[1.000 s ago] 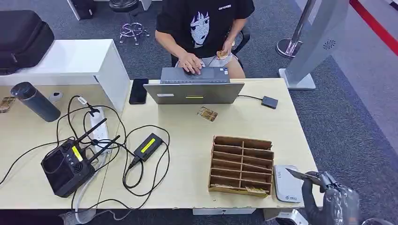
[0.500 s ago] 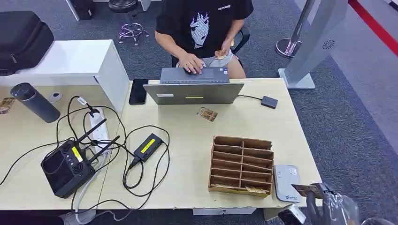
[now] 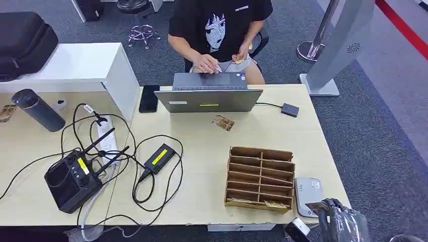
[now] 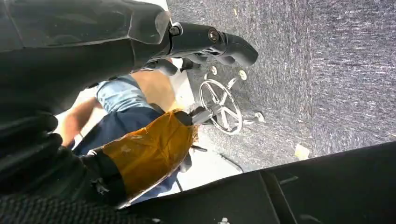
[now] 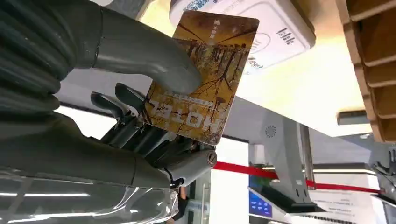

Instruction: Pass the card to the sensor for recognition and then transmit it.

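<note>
The right hand [image 5: 154,107] pinches the card [image 5: 203,77] between its thumb and fingers. The card's long side points toward the white sensor [image 5: 252,28], which lies just beside it on the table [image 3: 202,166], next to the wooden rack [image 3: 260,176]. The left hand [image 4: 84,70] holds nothing I can see; whether it is spread or curled I cannot tell. A person [image 3: 219,25] sits behind a laptop [image 3: 208,96] across the table.

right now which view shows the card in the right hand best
The right wrist view: the card faces the camera, print readable, pinched by the right hand. The head view shows the same card small and edge-on near the sensor. The left wrist view looks elsewhere.
</note>
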Controlling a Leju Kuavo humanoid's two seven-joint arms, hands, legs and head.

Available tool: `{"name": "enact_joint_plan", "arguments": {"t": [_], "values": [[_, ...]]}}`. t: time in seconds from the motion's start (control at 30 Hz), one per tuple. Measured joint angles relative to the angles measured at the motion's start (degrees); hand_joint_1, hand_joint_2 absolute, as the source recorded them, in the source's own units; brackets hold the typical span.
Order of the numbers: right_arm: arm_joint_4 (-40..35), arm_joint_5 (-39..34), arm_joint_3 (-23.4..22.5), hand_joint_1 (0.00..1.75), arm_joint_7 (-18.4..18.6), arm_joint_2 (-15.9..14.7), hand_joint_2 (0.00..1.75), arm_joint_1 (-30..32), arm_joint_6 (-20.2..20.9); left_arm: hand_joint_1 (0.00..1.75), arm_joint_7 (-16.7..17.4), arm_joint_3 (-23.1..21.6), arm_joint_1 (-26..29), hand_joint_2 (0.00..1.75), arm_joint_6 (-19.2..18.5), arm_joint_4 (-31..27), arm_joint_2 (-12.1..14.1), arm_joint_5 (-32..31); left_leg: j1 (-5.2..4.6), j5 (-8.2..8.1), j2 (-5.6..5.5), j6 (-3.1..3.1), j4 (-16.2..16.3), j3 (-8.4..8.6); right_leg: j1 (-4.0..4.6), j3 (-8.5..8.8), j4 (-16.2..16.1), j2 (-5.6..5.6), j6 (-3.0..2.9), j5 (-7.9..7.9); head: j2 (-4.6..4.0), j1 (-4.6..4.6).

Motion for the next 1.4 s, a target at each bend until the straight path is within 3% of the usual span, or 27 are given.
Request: {"name": "enact_joint_plan", "arguments": {"t": [0.27, 0.5, 0.6, 0.8, 0.93, 1.1, 1.4], "values": [[2.31, 2.23, 2.62, 1.75, 2.1, -0.46, 1.75, -1.45, -0.48, 0.0, 0.0, -0.63, 0.01, 1.75, -0.11, 0.0, 0.04, 0.33, -0.01, 0.0, -0.18, 0.0, 0.0, 0.01, -0.01, 0.05, 0.0, -0.03, 0.11, -0.07, 0.0, 0.0], [0.39, 6.26, 3.47, 1.75, 5.03, -2.08, 1.75, -0.63, -4.35, 0.0, 0.0, -1.05, 0.01, 1.75, 0.04, 0.0, 0.02, 0.96, -0.04, -0.03, -0.19, 0.04, 0.0, 0.02, -0.05, 0.06, 0.0, -0.05, 0.14, -0.09, 0.0, 0.0], [-3.84, 12.69, 3.5, 1.75, 7.3, -3.19, 1.75, 1.21, -8.78, 0.0, 0.0, -1.16, 0.0, 1.75, 0.33, 0.0, -0.18, 1.59, -0.08, -0.07, -0.16, 0.1, 0.0, 0.04, -0.09, 0.07, 0.0, -0.05, 0.16, -0.11, 0.0, 0.0], [-17.54, 23.44, 3.08, 1.75, 8.74, -4.96, 1.75, 5.56, -10.1, 0.0, 0.0, -1.35, -0.14, 1.75, 2.21, 0.0, -0.83, 2.51, -0.16, -0.11, 0.07, 0.17, 0.0, 0.07, -0.16, 0.03, 0.02, 0.03, 0.18, -0.12, 0.0, -0.02], [-27.02, 23.71, 2.01, 1.75, 3.42, -5.11, 1.75, 5.63, -10.27, 0.0, 0.0, -1.42, -0.22, 1.75, 3.15, -0.02, -1.09, 2.64, -0.16, -0.14, 0.18, 0.21, -0.01, 0.1, -0.17, 0.1, 0.02, 0.16, 0.18, -0.12, 0.0, 0.0], [-27.96, 7.26, 2.31, 1.75, -6.74, -8.64, 1.75, -1.35, -10.21, 0.0, 0.0, -2.14, -0.18, 1.75, 2.45, -0.09, -0.68, 2.38, -0.19, -0.14, 0.16, 0.25, 0.02, 0.28, -0.22, 0.08, 0.0, 0.27, 0.26, -0.05, 0.0, -0.02], [-26.45, 4.54, 2.29, 1.75, -8.48, -11.21, 1.75, -6.13, -10.19, 0.0, 0.0, -2.75, -0.19, 1.75, 2.36, -0.11, -0.55, 2.34, -0.21, -0.06, -0.17, 0.28, 0.02, 0.24, -0.25, 0.26, 0.0, 0.09, 0.44, -0.03, 0.0, 0.0]]}}
